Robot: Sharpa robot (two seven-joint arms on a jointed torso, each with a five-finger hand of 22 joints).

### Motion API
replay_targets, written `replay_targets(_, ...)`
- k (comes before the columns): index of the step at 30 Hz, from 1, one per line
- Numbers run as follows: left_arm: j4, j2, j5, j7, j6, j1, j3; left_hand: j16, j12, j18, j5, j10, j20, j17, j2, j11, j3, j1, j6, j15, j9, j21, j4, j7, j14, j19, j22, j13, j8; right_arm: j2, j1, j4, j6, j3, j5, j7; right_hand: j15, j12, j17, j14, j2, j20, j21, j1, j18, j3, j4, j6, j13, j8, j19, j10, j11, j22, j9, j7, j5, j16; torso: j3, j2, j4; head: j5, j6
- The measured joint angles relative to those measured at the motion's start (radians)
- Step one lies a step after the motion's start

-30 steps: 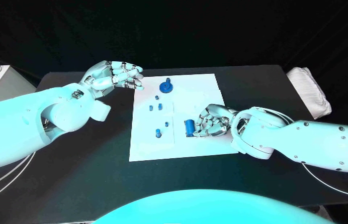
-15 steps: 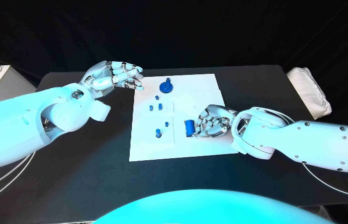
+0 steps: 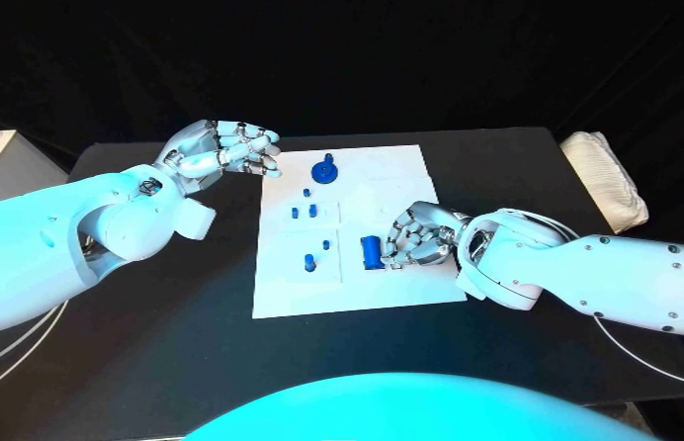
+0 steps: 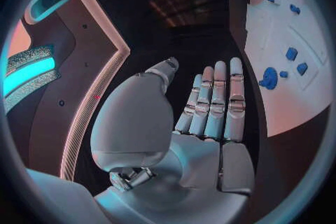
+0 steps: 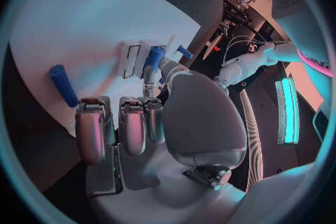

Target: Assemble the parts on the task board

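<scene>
head view: right hand (image 3: 418, 238), mid-frame, fingers curled beside a loose cylinder (image 3: 372, 251), grip unclear; left hand (image 3: 225, 148) upper left, open and empty; assembly looks barely begun.

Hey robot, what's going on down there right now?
Left hand open beside the white board. Right hand at the blue cylinder, grip unclear. Nothing in the way.

Matt black table (image 3: 171, 352), smooth white task board (image 3: 384, 298), glossy blue plastic-looking parts (image 3: 372, 250), shiny silver metallic hands (image 3: 418, 236)
</scene>
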Motion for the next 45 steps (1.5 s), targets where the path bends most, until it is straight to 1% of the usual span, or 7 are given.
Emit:
replay_targets(5, -0.004, 0.003, 0.005, 0.01, 0.0, 0.0, 0.0, 0.0, 0.0, 0.0, 0.0, 0.0, 0.0, 0.002, 0.003, 0.0, 0.0, 0.003, 0.002, 0.0, 0.0, -0.003, 0.0, 0.002, 0.0, 0.0, -0.001, 0.0, 0.0, -0.049, 0.026, 0.003, -0.004, 0.0, 0.104, 0.087, 0.025, -0.015, 0.0, 0.0, -0.002, 0.018, -0.007, 0.002, 0.0, 0.021, -0.021, -0.045, 0.0, -0.07, 0.0, 0.0, 0.029, 0.0, -0.025, 0.039, 0.007, 0.0, 0.0, -0.002, -0.0001, -0.004, 0.0)
replay_targets(10, -0.006, 0.004, 0.012, 0.02, 0.0, 0.0, 0.0, 0.0, 0.0, 0.0, 0.0, -0.002, 0.0, 0.004, 0.008, 0.002, 0.0, 0.008, 0.0, 0.0, -0.001, -0.004, 0.0, 0.007, 0.0, 0.0, -0.003, 0.001, 0.0, -0.107, 0.05, -0.005, -0.012, 0.001, 0.172, 0.151, 0.043, -0.016, 0.0, 0.001, -0.021, 0.033, -0.007, 0.03, 0.0, 0.047, -0.05, -0.065, 0.0, -0.124, 0.0, 0.001, 0.047, 0.0, -0.041, 0.058, 0.021, 0.0, -0.0001, -0.003, -0.0008, -0.01, 0.0)
replay_targets(19, -0.011, 0.006, 0.023, 0.033, 0.0, -0.002, 0.0, 0.0, -0.004, 0.0, 0.0, -0.004, 0.0, 0.004, 0.008, 0.003, 0.0, 0.008, 0.0, 0.0, -0.001, -0.004, 0.0, 0.007, 0.0, 0.0, -0.003, 0.001, 0.0, -0.203, 0.059, -0.024, -0.034, 0.001, 0.149, 0.188, 0.043, -0.019, 0.0, 0.001, -0.023, 0.035, -0.007, 0.035, 0.0, 0.055, -0.063, -0.051, 0.001, -0.139, -0.002, 0.002, 0.048, 0.0, -0.048, 0.056, 0.019, 0.0, -0.0002, -0.007, -0.0021, -0.03, 0.0)
replay_targets(24, -0.012, 0.009, 0.025, 0.037, 0.0, -0.005, -0.001, 0.0, -0.004, 0.0, 0.0, -0.004, 0.0, 0.004, 0.008, 0.003, 0.0, 0.008, 0.0, 0.0, -0.001, -0.004, 0.0, 0.007, 0.0, 0.0, -0.003, 0.001, 0.0, -0.24, 0.045, -0.009, -0.043, -0.001, 0.07, 0.17, 0.043, -0.024, 0.0, 0.001, -0.048, 0.04, -0.007, 0.01, 0.0, 0.026, -0.049, -0.031, 0.001, -0.152, 0.0, 0.002, 0.048, 0.001, -0.055, 0.054, 0.001, 0.0, 0.0019, -0.008, -0.0045, -0.04, 0.0)
replay_targets(32, -0.013, 0.011, 0.028, 0.039, 0.0, -0.007, -0.001, 0.0, -0.004, 0.0, 0.0, -0.004, 0.0, 0.005, 0.008, 0.003, 0.0, 0.008, 0.0, 0.0, -0.001, -0.004, 0.0, 0.007, 0.0, 0.0, -0.003, 0.002, 0.0, -0.256, 0.011, 0.018, -0.055, -0.005, -0.069, 0.087, 0.043, -0.024, 0.0, 0.001, -0.034, 0.04, -0.007, -0.027, 0.0, -0.109, 0.003, -0.005, 0.001, -0.166, 0.0, 0.002, 0.048, 0.001, -0.059, 0.045, 0.019, 0.0, 0.0029, -0.008, -0.0056, -0.048, 0.0)
replay_targets(35, -0.013, 0.012, 0.028, 0.039, 0.0, -0.008, -0.001, 0.0, -0.004, 0.0, 0.0, -0.004, 0.0, 0.005, 0.008, 0.003, 0.0, 0.008, 0.0, 0.0, -0.001, -0.004, 0.0, 0.007, 0.0, 0.0, -0.003, 0.002, 0.0, -0.25, -0.001, 0.024, -0.059, -0.006, -0.106, 0.053, 0.043, -0.024, 0.0, 0.001, -0.017, 0.04, -0.007, -0.044, 0.0, -0.171, 0.012, 0.002, 0.001, -0.166, 0.0, 0.002, 0.048, 0.001, -0.059, 0.04, 0.019, 0.0, 0.003, -0.008, -0.0045, -0.049, 0.0)
replay_targets(45, -0.011, 0.009, 0.029, 0.039, 0.001, -0.009, -0.001, 0.0, -0.004, 0.0, 0.0, -0.004, 0.0, 0.005, 0.008, 0.003, 0.0, 0.008, 0.0, 0.0, -0.001, -0.004, 0.0, 0.007, 0.0, 0.0, -0.004, 0.001, 0.0, -0.217, -0.021, 0.03, -0.067, -0.006, -0.185, -0.044, 0.043, -0.024, 0.0, 0.001, 0.011, 0.04, -0.007, -0.071, 0.0, -0.233, 0.014, 0.027, 0.001, -0.166, 0.0, 0.002, 0.041, 0.0, -0.052, 0.035, 0.024, 0.0, 0.0011, -0.007, -0.0034, -0.049, 0.0)
